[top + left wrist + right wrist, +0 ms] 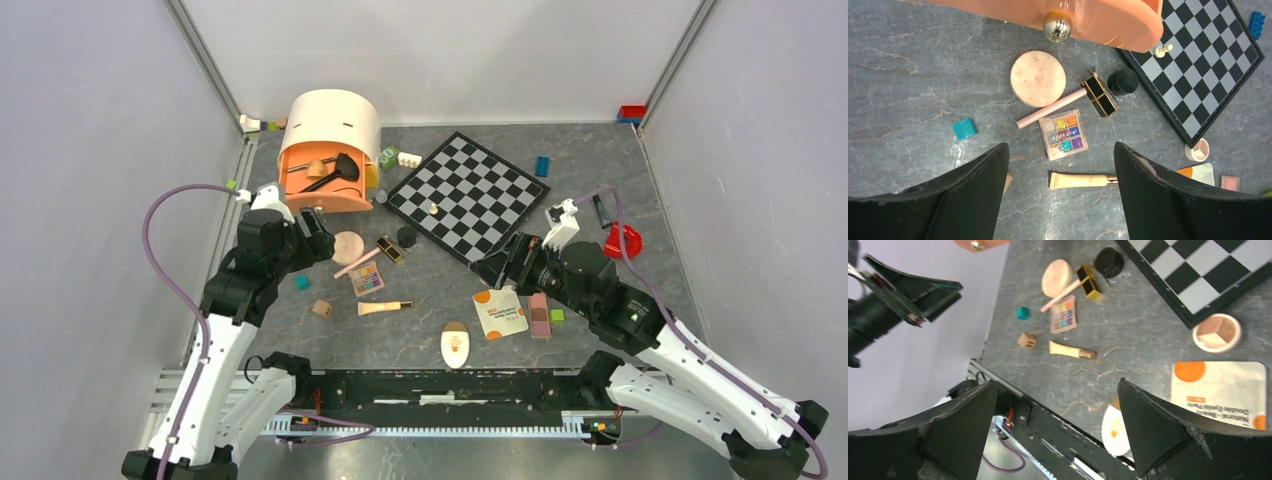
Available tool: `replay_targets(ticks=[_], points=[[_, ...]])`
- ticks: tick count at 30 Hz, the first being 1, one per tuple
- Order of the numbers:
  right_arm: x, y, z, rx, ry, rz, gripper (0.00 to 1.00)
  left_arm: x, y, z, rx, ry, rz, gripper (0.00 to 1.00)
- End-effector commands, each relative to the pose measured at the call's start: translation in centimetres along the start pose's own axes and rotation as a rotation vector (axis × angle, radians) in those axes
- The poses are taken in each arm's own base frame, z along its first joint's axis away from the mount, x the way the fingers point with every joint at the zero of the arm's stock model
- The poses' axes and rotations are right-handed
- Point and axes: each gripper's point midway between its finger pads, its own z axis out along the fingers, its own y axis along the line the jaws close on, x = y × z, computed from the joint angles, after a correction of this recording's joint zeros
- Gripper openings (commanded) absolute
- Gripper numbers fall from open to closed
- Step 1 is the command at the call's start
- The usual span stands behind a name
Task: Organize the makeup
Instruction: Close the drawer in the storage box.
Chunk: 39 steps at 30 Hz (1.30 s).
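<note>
Left gripper [1062, 150]: jaws spread wide, nothing held, poised above the counter [908, 75]. In the left wrist view the multicolour eyeshadow palette [1063, 134] lies flat directly between the jaws, just below frame centre. The pink stick [1051, 108] lies slanted just above the palette, against the lower edge of the round peach compact [1038, 78]. The cream tube [1080, 180] lies below the palette, at lower centre.

Right gripper [1057, 385]: jaws likewise wide apart – empty. In the right wrist view the white-orange sachet [1220, 390] lies at the right edge of the frame, beyond the right-hand jaw. The cream oval [1113, 432] shows at lower centre, partly hidden by that jaw. The small round pot [1217, 333] sits above the sachet, near the chessboard [1198, 275] – touching its corner. In the top view the pink-brown blush palette [539, 315] lies just right of the sachet.
</note>
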Motion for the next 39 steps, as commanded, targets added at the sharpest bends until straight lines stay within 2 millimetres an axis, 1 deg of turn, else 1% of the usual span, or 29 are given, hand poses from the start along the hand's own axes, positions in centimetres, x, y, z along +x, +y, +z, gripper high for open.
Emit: replay_targets(ticks=[1, 4, 7, 9, 13, 15, 19, 22, 29, 33, 39], points=[[0.5, -2.9, -0.5, 0.088, -0.013, -0.072, 0.98, -2.2, -1.2, 1.5, 0.025, -0.066, -0.044, 0.81], [1.0, -3.8, -1.1, 0.1, -0.006, -0.092, 0.98, -3.4, -0.9, 2.7, -0.023, -0.084, -0.023, 0.78], [1.3, -4.2, -1.6, 0.094, -0.011, -0.11, 0.98, -4.1, -0.8, 3.7, -0.049, -0.089, -0.014, 0.78], [1.5, -5.0, -1.9, 0.11, -0.02, -0.123, 0.98, -4.4, -1.0, 4.3, -0.052, -0.085, -0.007, 0.78], [1.4, -7.8, -2.4, 0.229, -0.061, -0.096, 0.98, -5.0, -1.3, 5.1, -0.06, -0.077, -0.003, 0.78], [1.1, -8.8, -2.7, 0.29, -0.066, -0.109, 0.98, -5.2, -1.5, 5.3, -0.055, -0.079, -0.005, 0.78], [0.5, -9.8, -3.3, 0.38, -0.062, -0.152, 0.98, -5.2, -1.6, 5.8, -0.051, -0.079, 0.002, 0.79], [0.4, -10.0, -3.2, 0.384, -0.061, -0.167, 0.98, -5.1, -1.4, 6.6, -0.069, -0.07, 0.014, 0.79], [0.5, -9.2, -3.0, 0.297, -0.101, -0.147, 0.98, -5.6, -1.4, 8.4, -0.086, -0.071, 0.031, 0.8], [0.8, -9.4, -3.0, 0.285, -0.106, -0.144, 0.98, -6.5, -1.6, 8.8, -0.096, -0.088, 0.046, 0.8], [1.3, -10.1, -3.0, 0.314, -0.09, -0.132, 0.98, -7.6, -2.0, 9.2, -0.091, -0.108, 0.062, 0.8]])
